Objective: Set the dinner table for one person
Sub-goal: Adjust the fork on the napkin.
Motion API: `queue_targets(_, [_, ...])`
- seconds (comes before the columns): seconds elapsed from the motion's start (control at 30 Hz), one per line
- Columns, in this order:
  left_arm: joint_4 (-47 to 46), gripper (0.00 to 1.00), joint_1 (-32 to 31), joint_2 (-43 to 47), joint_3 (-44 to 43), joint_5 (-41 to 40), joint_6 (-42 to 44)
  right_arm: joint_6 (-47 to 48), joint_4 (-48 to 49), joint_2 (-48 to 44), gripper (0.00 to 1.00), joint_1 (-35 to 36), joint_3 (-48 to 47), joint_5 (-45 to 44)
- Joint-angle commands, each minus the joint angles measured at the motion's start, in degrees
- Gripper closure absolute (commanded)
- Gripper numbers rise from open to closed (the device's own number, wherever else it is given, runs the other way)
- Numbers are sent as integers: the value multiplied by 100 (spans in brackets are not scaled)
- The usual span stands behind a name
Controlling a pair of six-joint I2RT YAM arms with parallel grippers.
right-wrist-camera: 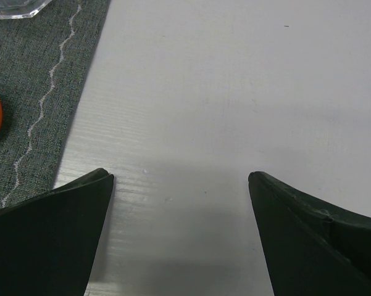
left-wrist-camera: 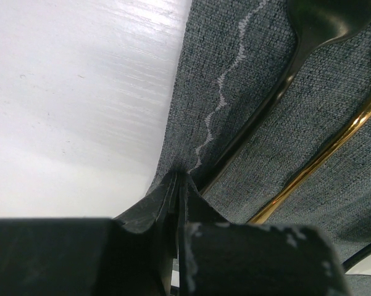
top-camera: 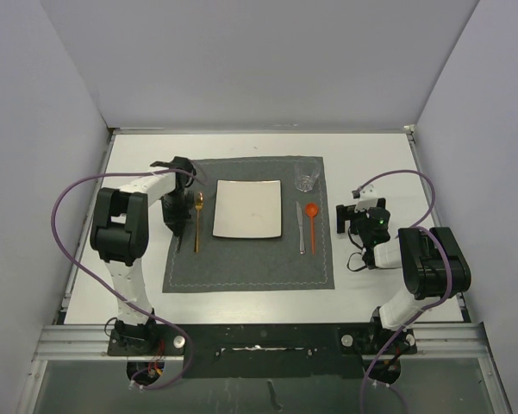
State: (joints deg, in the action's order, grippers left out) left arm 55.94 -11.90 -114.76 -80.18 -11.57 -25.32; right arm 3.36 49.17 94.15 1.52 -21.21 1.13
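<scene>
1. Right gripper (right-wrist-camera: 180, 177) is hovering, jaws spread wide, over the bare white dinner table (top-camera: 371, 164) that is stretching beneath both arms.
2. Left gripper (left-wrist-camera: 178, 185) is resting pinched shut at the placemat's (top-camera: 241, 267) left edge, beside a black utensil (left-wrist-camera: 321, 21) and a gold utensil (top-camera: 197, 226).
3. A glass (top-camera: 306, 176) is standing at the placemat's far right corner.

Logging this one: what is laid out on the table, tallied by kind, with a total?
Placemat: 1
Plate: 1
Glass: 1
Utensils: 4 (gold utensil, black utensil, silver knife, orange spoon)
Total: 7
</scene>
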Motion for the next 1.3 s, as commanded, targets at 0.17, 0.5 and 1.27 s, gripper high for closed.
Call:
queue_targets(0.17, [82,100,-27,81,-86,-30,-52,-51,256,-107,2,-20,-152,37])
queue_targets(0.5, [178,100,-83,136,-200,-23,-47,-59,260,-107,2,-22,-153,37])
queue_targets(1.27, [237,100,-163,97,-269,-22,-78,-53,263,-112,2,-18,-144,39])
